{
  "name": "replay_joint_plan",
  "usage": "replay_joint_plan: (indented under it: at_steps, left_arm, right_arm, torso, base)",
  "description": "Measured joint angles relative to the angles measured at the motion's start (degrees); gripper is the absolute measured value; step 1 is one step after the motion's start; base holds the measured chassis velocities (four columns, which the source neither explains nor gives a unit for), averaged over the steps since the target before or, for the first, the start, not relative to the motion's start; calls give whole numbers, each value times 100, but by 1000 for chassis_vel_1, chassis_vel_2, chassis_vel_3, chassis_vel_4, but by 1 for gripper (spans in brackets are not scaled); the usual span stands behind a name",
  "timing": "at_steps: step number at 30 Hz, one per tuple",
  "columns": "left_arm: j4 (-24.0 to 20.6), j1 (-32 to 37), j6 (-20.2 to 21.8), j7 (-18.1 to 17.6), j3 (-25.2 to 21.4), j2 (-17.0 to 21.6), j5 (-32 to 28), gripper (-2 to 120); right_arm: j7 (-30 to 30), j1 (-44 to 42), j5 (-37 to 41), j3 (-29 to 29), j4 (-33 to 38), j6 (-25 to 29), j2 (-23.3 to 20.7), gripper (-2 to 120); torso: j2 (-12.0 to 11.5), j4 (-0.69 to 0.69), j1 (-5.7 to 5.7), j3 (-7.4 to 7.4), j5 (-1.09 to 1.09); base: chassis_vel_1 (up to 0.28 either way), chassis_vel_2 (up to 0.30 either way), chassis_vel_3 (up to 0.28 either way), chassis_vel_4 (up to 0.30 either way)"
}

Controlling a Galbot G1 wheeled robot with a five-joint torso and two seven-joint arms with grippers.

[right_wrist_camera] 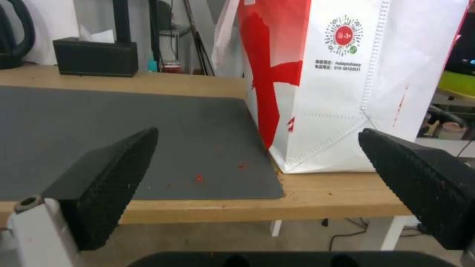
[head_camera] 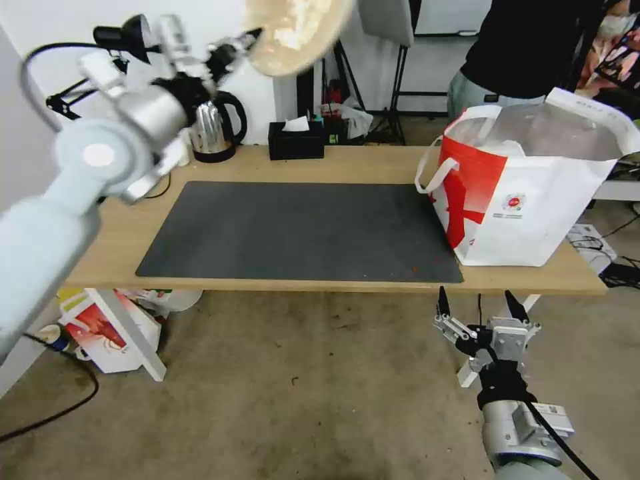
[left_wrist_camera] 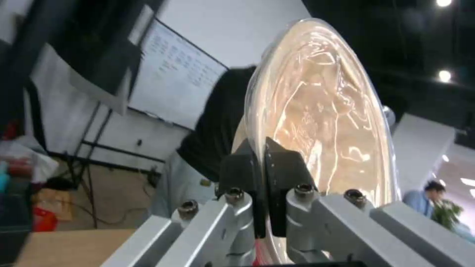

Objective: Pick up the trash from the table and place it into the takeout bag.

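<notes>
My left gripper point(head_camera: 241, 41) is raised high above the table's far left corner, shut on the rim of a beige bowl point(head_camera: 297, 33) that is tipped on its side. In the left wrist view its black fingers point(left_wrist_camera: 284, 167) pinch the bowl point(left_wrist_camera: 321, 115) edge. The takeout bag point(head_camera: 527, 187), white and red with strap handles and a silvery lining, stands open at the right end of the light-wood table point(head_camera: 360, 165). Below the table's front edge, in front of the bag, my right gripper point(head_camera: 477, 308) stands open; its view shows the bag point(right_wrist_camera: 346, 85) past its spread fingertips point(right_wrist_camera: 111, 167).
A dark grey mat point(head_camera: 300, 230) covers the table's middle. A black tissue box point(head_camera: 296, 140) and a kettle point(head_camera: 215, 130) stand along the far edge. A red-and-white box point(head_camera: 107, 330) lies on the floor under the left end. A person stands behind the bag.
</notes>
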Motion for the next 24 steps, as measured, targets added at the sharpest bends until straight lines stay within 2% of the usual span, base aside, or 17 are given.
replay_joint_plan:
  at_steps: [3,4,8,9,12,14,18,19,22,24]
  left_arm:
    - [504,-767,-52,67,732,-330,79,0]
    - [504,-767,-52,67,732,-330,79,0]
    - [1076,-1618,-55,240,1650,-674,113,0]
    - [1076,-1618,-55,240,1650,-674,113,0]
    - [1427,-2194,-54,432,2330,-936,69,0]
    - [1538,-2358,-51,471,2483,-1040,42,0]
    - [2090,-3046,-52,590,3170,-1531,-71,0]
    - [2090,-3046,-52,590,3170,-1531,-71,0]
    - [2510,-3457,-52,703,3633,-1857,-116,0]
    - [2621,-3539,-51,724,3739,-1941,-122,0]
  right_arm:
    - [0,0,0,0,0,0,0,100]
    - [0,0,0,0,0,0,0,100]
    - [0,1,0,0,0,0,0,100]
    - [0,1,0,0,0,0,0,100]
    - [0,1,0,0,0,0,0,100]
    - [0,1,0,0,0,0,0,100]
    - [0,0,0,0,0,0,0,100]
    - [0,0,0,0,0,0,0,100]
    - [0,1,0,0,0,0,0,100]
    - [0,0,0,0,0,0,0,100]
  torso:
    - [0,-2,0,0,4]
    - [0,-2,0,0,4]
    - [0,-1,0,0,3]
    - [0,-1,0,0,3]
    - [0,2,0,0,2]
    - [0,1,0,0,2]
    - [0,-2,0,0,3]
    - [0,-2,0,0,3]
    - [0,1,0,-1,2]
    - [0,0,0,-1,1]
  base:
    - [0,0,0,0]
    - [0,0,0,0]
    - [0,0,0,0]
    - [0,0,0,0]
    - [0,0,0,0]
    - [0,0,0,0]
    - [0,0,0,0]
    - [0,0,0,0]
    - [0,0,0,0]
    - [0,0,0,0]
